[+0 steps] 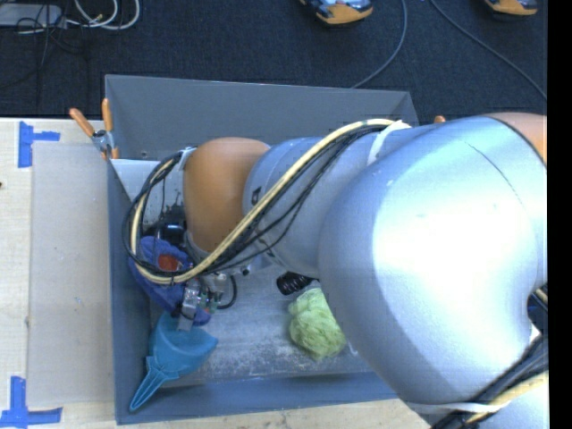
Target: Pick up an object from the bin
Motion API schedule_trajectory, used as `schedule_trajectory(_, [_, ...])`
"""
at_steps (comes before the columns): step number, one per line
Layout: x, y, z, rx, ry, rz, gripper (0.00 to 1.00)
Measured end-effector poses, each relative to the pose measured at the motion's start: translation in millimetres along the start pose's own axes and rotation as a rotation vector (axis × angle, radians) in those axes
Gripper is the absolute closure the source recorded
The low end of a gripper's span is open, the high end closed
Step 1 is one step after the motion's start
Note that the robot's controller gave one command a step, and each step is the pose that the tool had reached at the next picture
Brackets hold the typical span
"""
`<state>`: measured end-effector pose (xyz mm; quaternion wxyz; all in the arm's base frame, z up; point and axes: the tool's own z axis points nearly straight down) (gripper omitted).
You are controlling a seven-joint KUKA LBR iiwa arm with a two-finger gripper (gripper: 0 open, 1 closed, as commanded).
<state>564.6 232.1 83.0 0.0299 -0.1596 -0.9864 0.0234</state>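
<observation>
Remote: Dark floor (223, 34) behind the bin (259, 105), loose cables lying on it. From my console, the arm (429, 257) comes in from the right and covers most of the bin's middle and right.

Bench: Where is the gripper?

Remote: The gripper (192, 309) is low in the bin's left part, below the orange cover (214, 190) and the looped wrist cables (268, 195). It sits right at the wide mouth of a light blue funnel (179, 351).

Bench: Spread or pressed together?

Remote: I cannot tell. The tip is small and crowded by the cables, and I see nothing I could call held.

Bench: How does the funnel lie?

Remote: On its side near the front left corner, spout pointing into that corner, mouth turned up toward the gripper. Whether the two touch, I cannot say.

Bench: Anything else nearby?

Remote: A dark blue soft thing (159, 262) with a red patch, just above the gripper against the left wall, partly behind the cables. A small black piece (290, 282) lies to the gripper's right, at the arm's edge. Just below that is a pale green crumpled lump (315, 324), near the front wall and well apart from the funnel.
</observation>
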Motion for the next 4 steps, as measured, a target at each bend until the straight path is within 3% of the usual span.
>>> schedule_trajectory(1, [-36.4,0.9,-10.9,0.023,0.035,0.077,1.00])
schedule_trajectory(2, [5.0,-66.6,-164.7,0.019,0.031,-0.035,1.00])
schedule_trajectory(3, [-6.1,-19.5,-267.8,0.011,0.029,-0.322,1.00])
schedule_trajectory(4, [-18.1,-37.7,-137.5,0.011,0.038,-0.546,1.00])
